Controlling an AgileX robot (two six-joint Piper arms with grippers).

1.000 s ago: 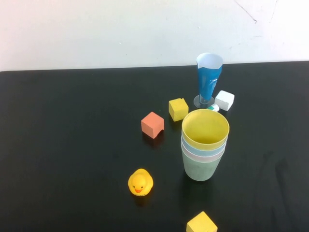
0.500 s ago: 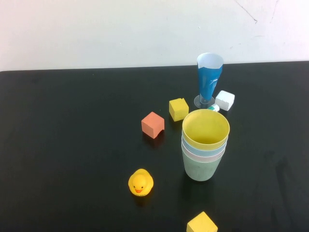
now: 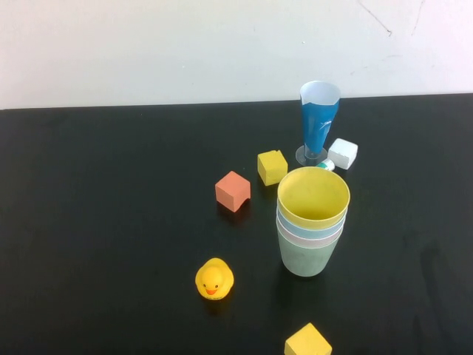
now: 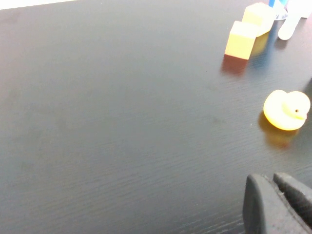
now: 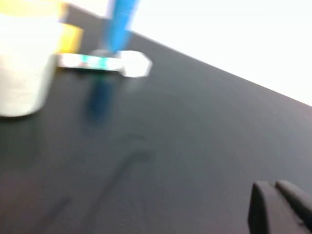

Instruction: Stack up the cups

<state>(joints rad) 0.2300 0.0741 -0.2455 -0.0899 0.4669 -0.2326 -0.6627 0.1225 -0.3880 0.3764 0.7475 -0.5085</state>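
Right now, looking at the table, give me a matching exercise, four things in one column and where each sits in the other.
Things:
1. rubber duck
2. yellow cup
3. white block
4. orange block

Places:
A. topmost in the cup stack
B. beside the tall blue glass's foot
C. left of the yellow block, nearer the camera
D. near edge, left of the stack

Pairs: 1-D, 2-A, 3-B, 4-C
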